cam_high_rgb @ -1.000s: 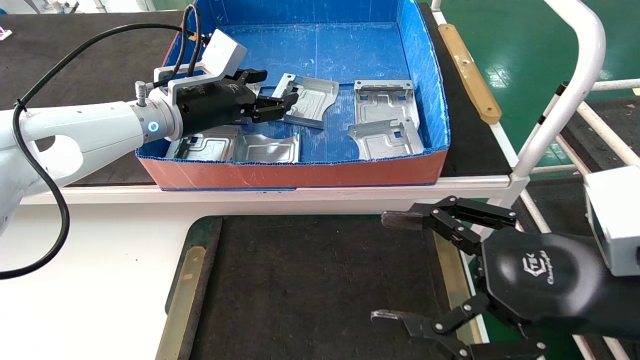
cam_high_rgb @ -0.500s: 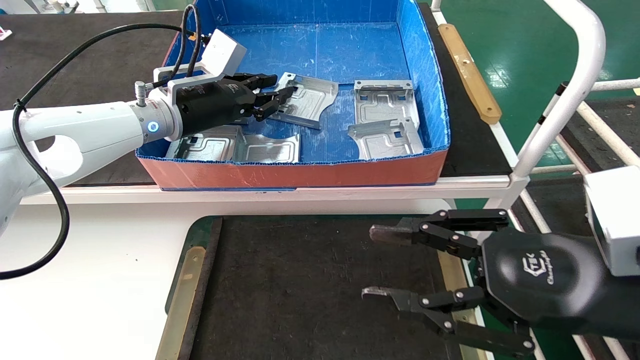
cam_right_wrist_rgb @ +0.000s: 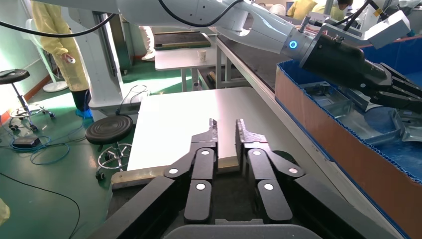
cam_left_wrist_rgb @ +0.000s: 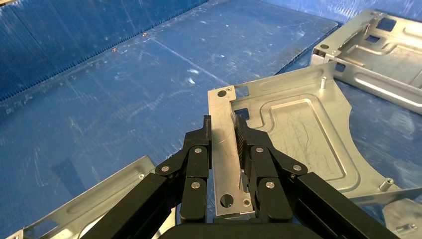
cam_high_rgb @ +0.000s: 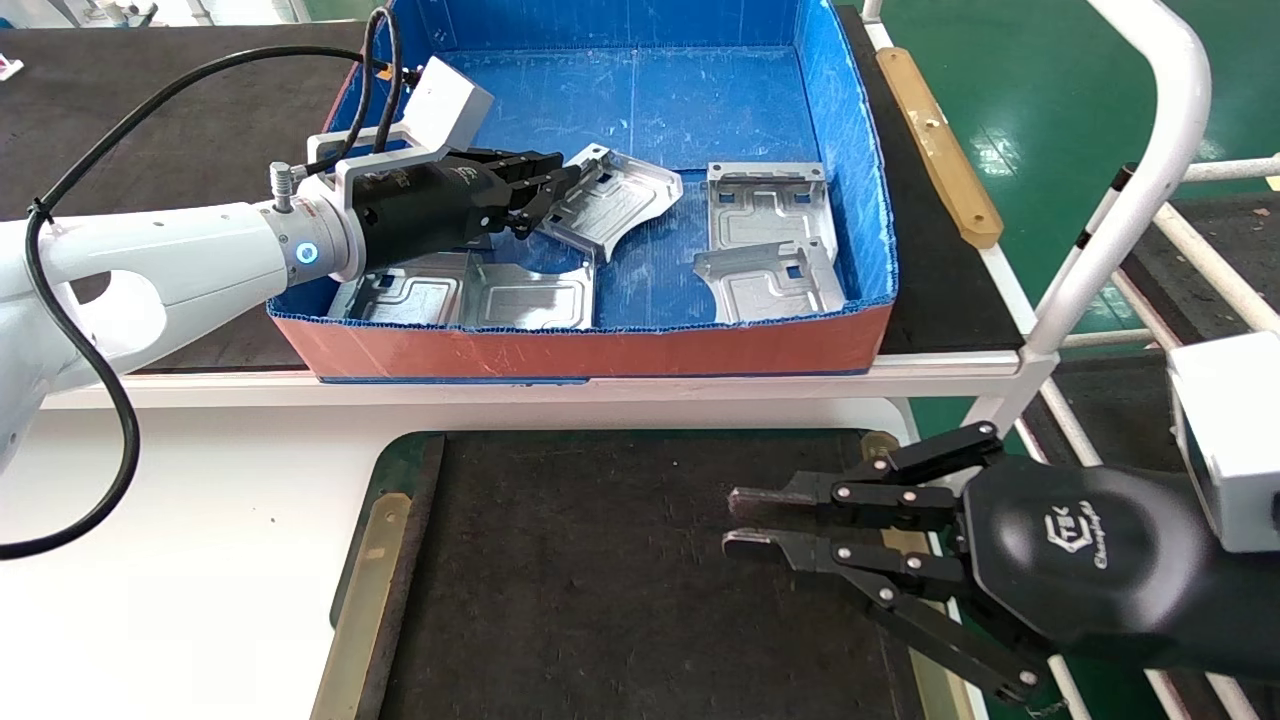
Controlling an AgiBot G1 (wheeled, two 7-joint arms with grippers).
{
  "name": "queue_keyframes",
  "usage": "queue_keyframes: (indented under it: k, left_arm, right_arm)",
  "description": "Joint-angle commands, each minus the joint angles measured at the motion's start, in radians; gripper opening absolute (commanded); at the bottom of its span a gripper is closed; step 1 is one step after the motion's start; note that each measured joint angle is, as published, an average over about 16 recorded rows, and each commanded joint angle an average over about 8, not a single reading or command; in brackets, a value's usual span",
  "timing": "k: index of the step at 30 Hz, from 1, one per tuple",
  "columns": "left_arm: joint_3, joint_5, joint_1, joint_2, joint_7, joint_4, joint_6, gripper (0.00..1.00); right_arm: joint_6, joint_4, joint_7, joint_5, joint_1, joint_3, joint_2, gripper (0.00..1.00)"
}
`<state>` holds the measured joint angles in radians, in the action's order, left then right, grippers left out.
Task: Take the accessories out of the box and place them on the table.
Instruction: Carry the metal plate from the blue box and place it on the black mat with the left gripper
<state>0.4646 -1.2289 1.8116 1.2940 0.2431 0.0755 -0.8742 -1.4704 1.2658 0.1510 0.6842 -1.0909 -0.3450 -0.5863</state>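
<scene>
- Right gripper (cam_high_rgb: 745,520) hovers over the table (cam_high_rgb: 620,580) near the mat's right edge, fingers nearly pressed together, holding nothing.
- Left gripper (cam_high_rgb: 560,185) inside the box (cam_high_rgb: 600,350) pinches one accessory (cam_high_rgb: 615,200) by its rim, tilted.
- Four other plates (cam_high_rgb: 770,235) lie on the box floor.

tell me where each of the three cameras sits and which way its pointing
Head view: on the robot's head, looking forward and down at the box, the table and both arms.
Left wrist view: on the left arm, looking along the left gripper, shut on a rim of the plate.
Right wrist view: on the right arm, looking past the nearly closed, empty right gripper across the room.
Shared: the right wrist view also shows the left gripper in the box.
</scene>
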Motion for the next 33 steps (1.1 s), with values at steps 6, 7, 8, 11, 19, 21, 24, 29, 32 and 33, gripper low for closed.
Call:
queue_keyframes:
  k: [6,7,8,11,19,21,24,29,32,33]
  left_arm:
    - [-0.011,0.017,0.015,-0.002,-0.006,0.022,-0.017,0.0]
    - [-0.014,0.021,0.017,-0.004,-0.006,0.029,-0.023,0.0]
    - [-0.018,0.027,0.018,-0.007,-0.004,0.037,-0.035,0.0]
    - [-0.034,0.054,0.014,-0.026,0.008,0.075,-0.103,0.0]
    - [-0.088,0.16,-0.055,-0.13,0.043,0.216,-0.436,0.0]
    - [-0.096,0.178,-0.073,-0.159,0.042,0.248,-0.501,0.0]
    - [-0.102,0.195,-0.101,-0.203,0.032,0.292,-0.573,0.0]
    - [-0.11,0.224,-0.158,-0.278,0.017,0.371,-0.667,0.0]
    - [-0.111,0.259,-0.203,-0.324,0.005,0.434,-0.705,0.0]
    - [-0.109,0.276,-0.22,-0.341,-0.001,0.458,-0.713,0.0]
  right_arm:
    - [0.0,0.0,0.0,0.0,0.0,0.0,0.0,0.0]
    - [0.0,0.0,0.0,0.0,0.0,0.0,0.0,0.0]
    - [0.0,0.0,0.0,0.0,0.0,0.0,0.0,0.0]
    - [0.0,0.0,0.0,0.0,0.0,0.0,0.0,0.0]
    - [0.0,0.0,0.0,0.0,0.0,0.0,0.0,0.45]
    - [0.0,0.0,0.0,0.0,0.0,0.0,0.0,0.7]
    - [0.0,0.0,0.0,0.0,0.0,0.0,0.0,1.0]
    - [0.0,0.0,0.0,0.0,0.0,0.0,0.0,1.0]
    - [0.0,0.0,0.0,0.0,0.0,-0.001,0.0,1.0]
    - [0.0,0.0,0.0,0.0,0.0,-0.001,0.0,1.0]
